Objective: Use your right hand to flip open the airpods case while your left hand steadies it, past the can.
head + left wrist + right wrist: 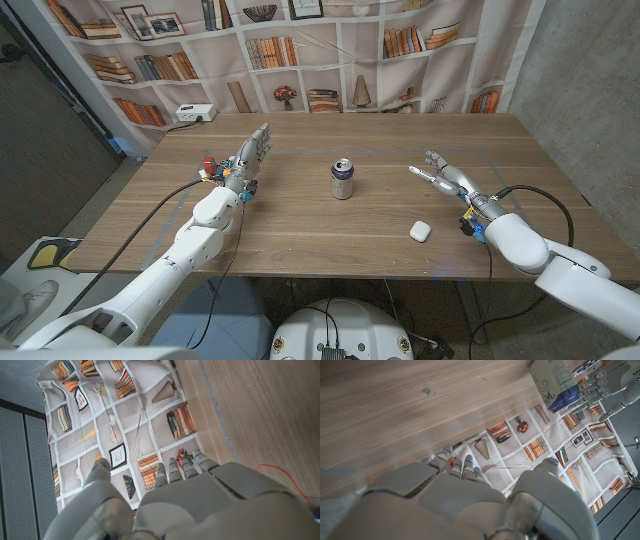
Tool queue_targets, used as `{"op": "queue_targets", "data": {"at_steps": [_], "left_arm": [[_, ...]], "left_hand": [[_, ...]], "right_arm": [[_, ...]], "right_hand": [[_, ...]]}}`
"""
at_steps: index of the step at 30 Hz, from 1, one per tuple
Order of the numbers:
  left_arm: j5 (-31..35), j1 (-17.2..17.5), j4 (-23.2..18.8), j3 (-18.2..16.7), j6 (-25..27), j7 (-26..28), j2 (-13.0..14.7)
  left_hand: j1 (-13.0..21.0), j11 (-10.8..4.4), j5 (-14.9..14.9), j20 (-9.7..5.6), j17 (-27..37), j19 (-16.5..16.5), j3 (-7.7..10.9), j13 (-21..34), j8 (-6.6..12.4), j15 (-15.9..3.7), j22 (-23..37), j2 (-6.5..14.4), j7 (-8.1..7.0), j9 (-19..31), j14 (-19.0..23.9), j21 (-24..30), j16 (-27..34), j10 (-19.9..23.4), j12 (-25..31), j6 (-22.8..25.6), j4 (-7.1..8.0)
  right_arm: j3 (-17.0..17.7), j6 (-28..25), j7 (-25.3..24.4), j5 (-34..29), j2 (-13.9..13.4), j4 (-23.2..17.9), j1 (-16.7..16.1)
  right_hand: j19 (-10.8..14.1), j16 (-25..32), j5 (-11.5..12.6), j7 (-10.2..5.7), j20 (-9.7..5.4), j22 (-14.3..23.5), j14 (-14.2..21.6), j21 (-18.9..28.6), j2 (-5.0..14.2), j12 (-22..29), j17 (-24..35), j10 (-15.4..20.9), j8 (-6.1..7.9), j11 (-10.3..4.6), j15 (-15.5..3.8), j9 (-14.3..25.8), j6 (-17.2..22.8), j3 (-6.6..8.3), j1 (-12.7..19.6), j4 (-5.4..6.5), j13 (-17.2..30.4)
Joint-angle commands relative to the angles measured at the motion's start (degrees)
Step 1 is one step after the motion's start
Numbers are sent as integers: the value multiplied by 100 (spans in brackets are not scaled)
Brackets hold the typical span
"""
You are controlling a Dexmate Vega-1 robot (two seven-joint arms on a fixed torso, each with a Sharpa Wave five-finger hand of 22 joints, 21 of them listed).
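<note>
Table (300,215): can (343,179) upright at centre. Case (419,231), white, lid down, lies near the front edge, right of can. Left hand (247,158) and right hand (446,176): both released, fingers spread, well apart from case.

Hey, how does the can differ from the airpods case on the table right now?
The can stands upright near the table's middle; the airpods case lies low near the front edge, closer to the right hand. The can is taller, metallic with a dark label; the case is small, plain white and rounded. Both rest on the wooden table, untouched by either hand.
</note>
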Motion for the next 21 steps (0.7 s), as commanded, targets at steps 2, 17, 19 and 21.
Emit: {"op": "queue_targets", "data": {"at_steps": [2,17,19,21], "left_arm": [[-153,57,102,-55,-121,-115,-69],[-203,99,72,-116,-179,-130,-51],[-203,105,63,-125,-180,-102,-56],[-103,112,20,-118,-140,14,-16]], "left_hand": [[39,9,24,31,11,36,-32,19,-8,-3,13,-6,14,11,46,13,-9,42,31,35,-6],[46,4,27,36,11,34,-31,20,-10,-3,14,15,14,11,48,9,-13,45,27,37,0],[46,3,27,35,11,33,-32,20,-19,-3,14,17,15,11,49,8,-13,45,26,16,0],[46,2,27,23,12,45,-36,20,-62,-8,14,18,7,11,54,12,-12,50,25,-101,2]], "right_arm": [[145,-278,36,-248,-139,-189,-197],[543,-111,-41,-351,-67,-271,-637],[590,-115,-42,-385,-49,-298,-688],[625,-112,-32,-419,-32,-317,-729]], "right_hand": [[-32,23,0,133,0,16,-252,-15,5,-16,9,-42,28,2,-10,14,9,4,66,-51,13],[-35,10,-2,78,-30,15,-273,-16,16,-45,7,-86,48,-45,-55,20,44,42,140,-91,19],[-35,9,-2,76,-34,15,-275,-16,16,-52,7,-100,48,-50,-56,20,41,46,148,-96,19],[-35,7,-2,80,-35,15,-279,-16,16,-54,7,-101,48,-48,-58,21,39,50,158,-101,19]]}}
